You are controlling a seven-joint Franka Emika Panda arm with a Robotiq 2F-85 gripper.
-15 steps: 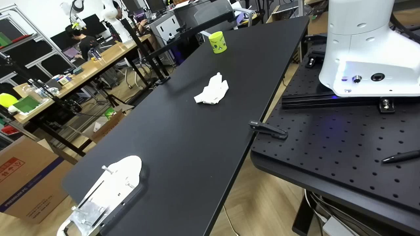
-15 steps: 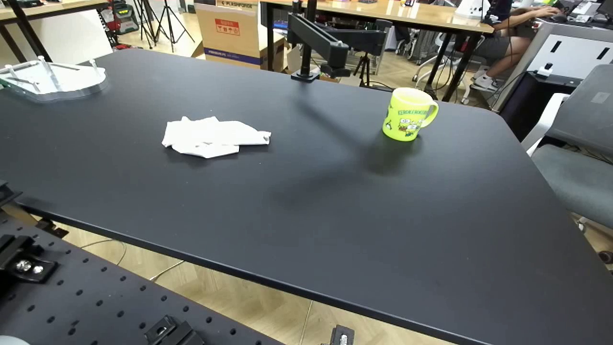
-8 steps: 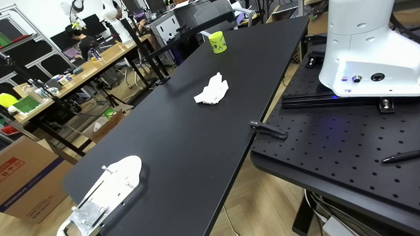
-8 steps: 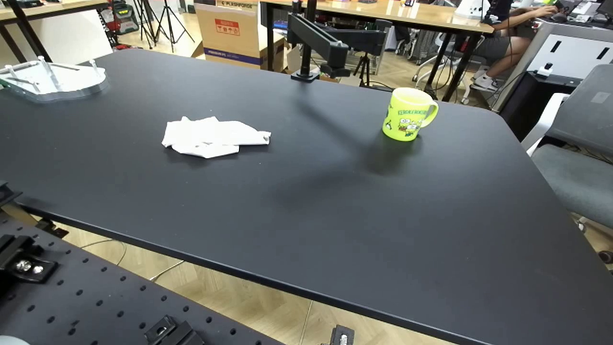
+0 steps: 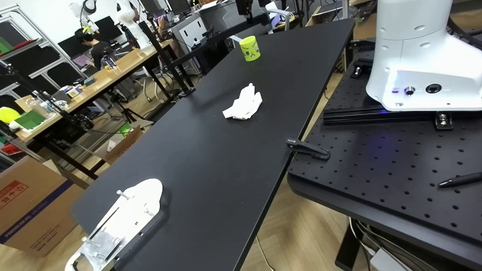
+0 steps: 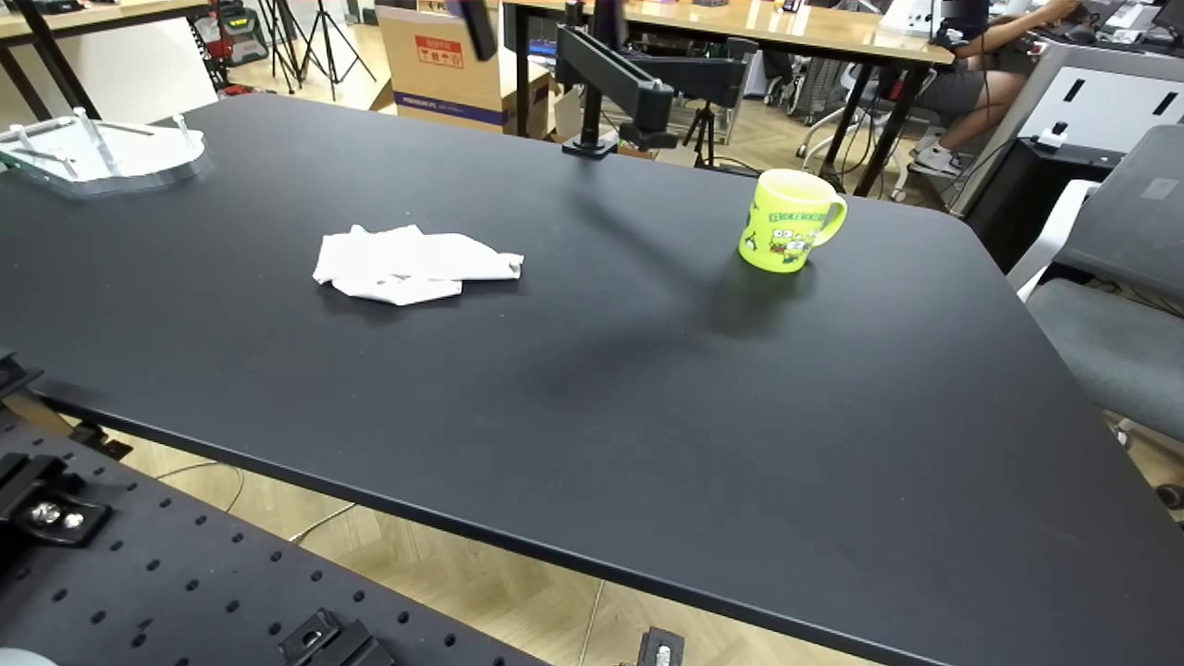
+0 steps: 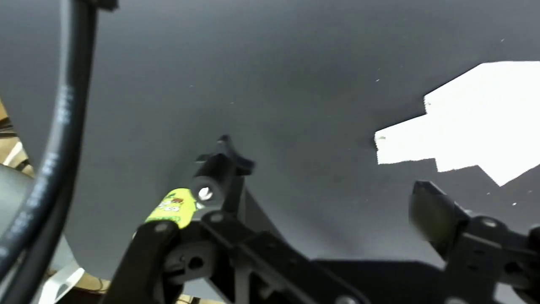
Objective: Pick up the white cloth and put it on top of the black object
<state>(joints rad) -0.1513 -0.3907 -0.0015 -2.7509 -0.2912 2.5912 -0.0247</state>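
Though rumpled, a white cloth (image 6: 407,259).

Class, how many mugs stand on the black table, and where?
1 mug: upright, near the far edge of the table, right of the white cloth in an exterior view. No other seems hidden.

White cloth (image 6: 407,259), creased, loosely folded, lying on black tabletop (image 6: 592,444)
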